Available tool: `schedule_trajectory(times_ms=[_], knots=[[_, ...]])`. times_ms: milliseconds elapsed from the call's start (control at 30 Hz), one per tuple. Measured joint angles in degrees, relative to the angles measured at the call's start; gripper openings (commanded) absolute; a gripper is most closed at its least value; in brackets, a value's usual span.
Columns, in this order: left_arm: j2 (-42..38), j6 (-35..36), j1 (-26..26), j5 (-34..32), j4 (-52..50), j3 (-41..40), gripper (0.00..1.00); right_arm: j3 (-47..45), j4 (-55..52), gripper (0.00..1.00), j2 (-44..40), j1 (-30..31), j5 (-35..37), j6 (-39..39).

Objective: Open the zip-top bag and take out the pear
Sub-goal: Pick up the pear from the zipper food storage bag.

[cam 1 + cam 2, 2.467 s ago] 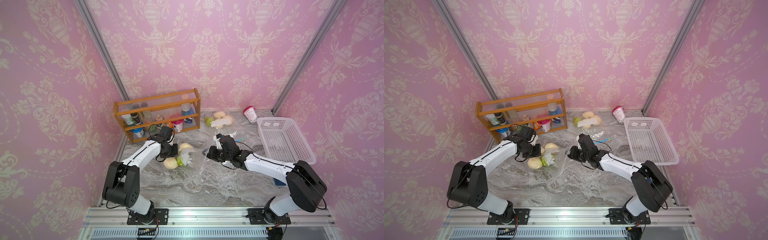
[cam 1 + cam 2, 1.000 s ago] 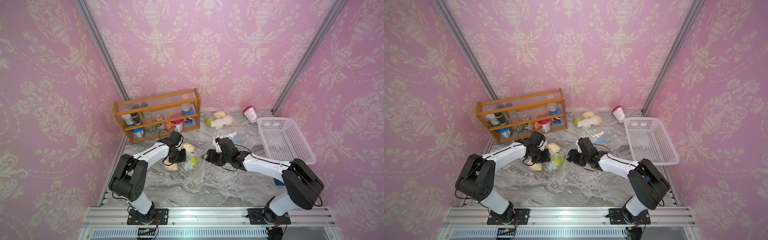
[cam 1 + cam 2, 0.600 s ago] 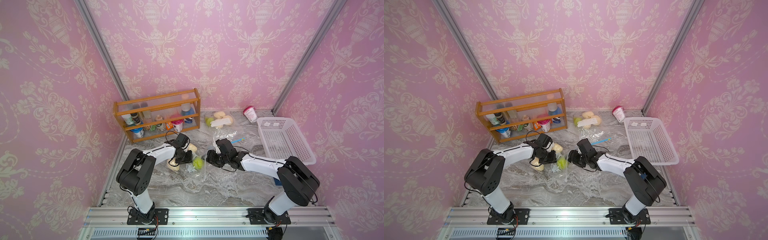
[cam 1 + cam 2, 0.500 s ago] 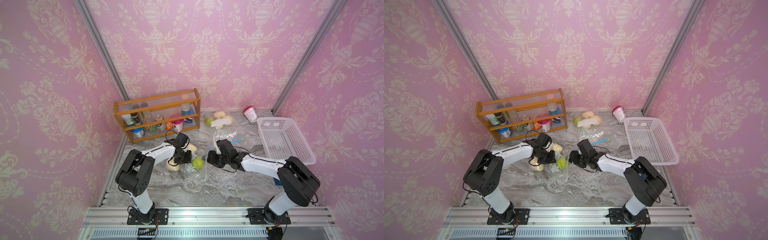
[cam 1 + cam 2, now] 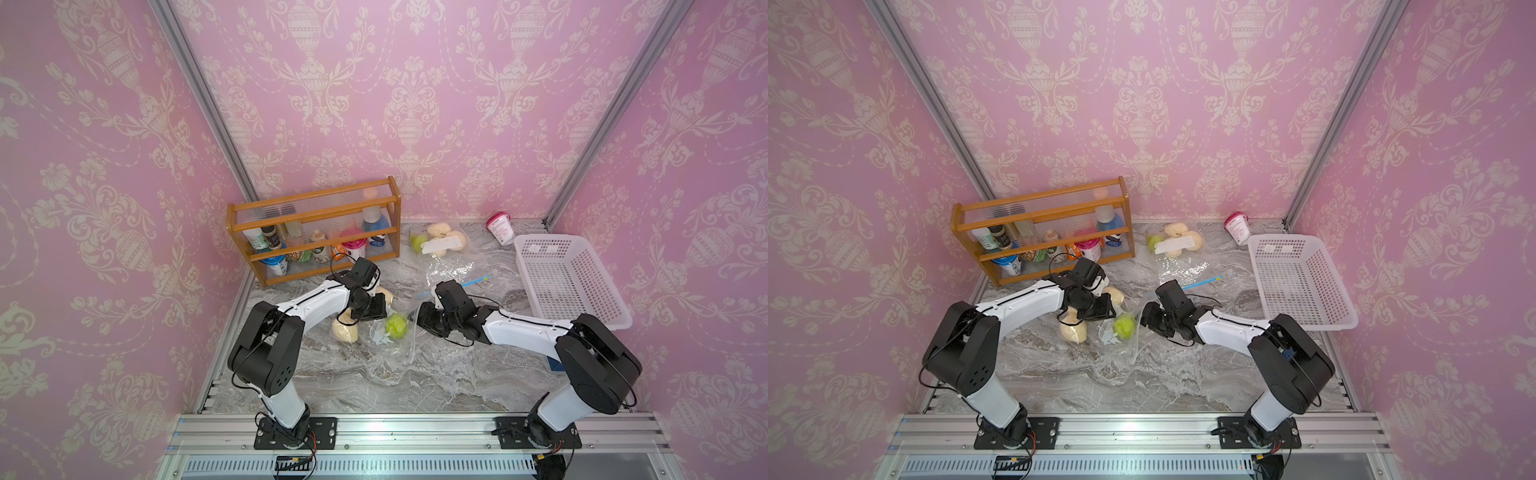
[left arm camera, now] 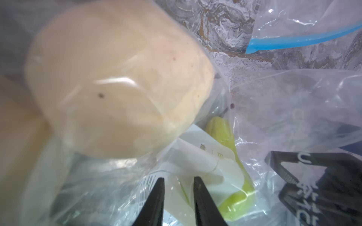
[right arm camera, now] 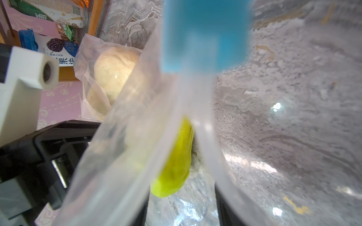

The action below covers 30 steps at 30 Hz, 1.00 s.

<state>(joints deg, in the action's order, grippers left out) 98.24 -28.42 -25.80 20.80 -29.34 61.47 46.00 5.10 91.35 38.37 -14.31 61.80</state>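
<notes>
Evidently the work is at the opening step. The pear (image 5: 395,325) lies inside the clear zip-top bag (image 5: 401,351) on the desk (image 5: 374,386), in front of the wooden rack (image 5: 316,208) and a little out from it. Both wrist views show film over it.

The left end effector (image 5: 377,312) sits on the rack side of the pear. In the left wrist view its dark fingertips (image 6: 156,199) stand narrowly apart with crumpled film and a white label (image 6: 195,156) between them. Whether they pinch that film cannot be told.

The right end effector (image 5: 424,319) faces the pear from the side away from the rack. It is released, its jaws wide, and the blue zip strip (image 7: 203,35) is draped close across its camera (so the bag's mouth seems to point that way). Whether the zip is already parted is not clear.

The next move probably calls for one end effector to hold a lip of the bag firmly. The other would then draw the opposite lip away or reach through the mouth. The right one, with the pear in line between its jaws, looks better placed to go in. The loose film may slip or bunch. A pale wrapped fruit (image 5: 345,330) beside the pear in the same bag, also in front of the rack, could get nudged.
</notes>
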Motion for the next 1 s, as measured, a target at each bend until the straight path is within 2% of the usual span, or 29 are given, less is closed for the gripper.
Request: schedule_trajectory(times_ms=[267,567,1000], knots=[[3.15,-1.29,-3.34,2.43,2.84,0.00,0.26,-0.87,2.21,0.62,0.02,0.02,0.81,3.80],[4.33,-2.80,-5.25,3.10,5.05,0.00,0.26,-1.36,3.02,0.63,1.57,0.50,1.29,5.84],[4.33,-4.31,-5.64,3.15,7.58,-0.33,0.25,4.22,-9.27,0.63,1.92,5.31,4.83,-0.68]])
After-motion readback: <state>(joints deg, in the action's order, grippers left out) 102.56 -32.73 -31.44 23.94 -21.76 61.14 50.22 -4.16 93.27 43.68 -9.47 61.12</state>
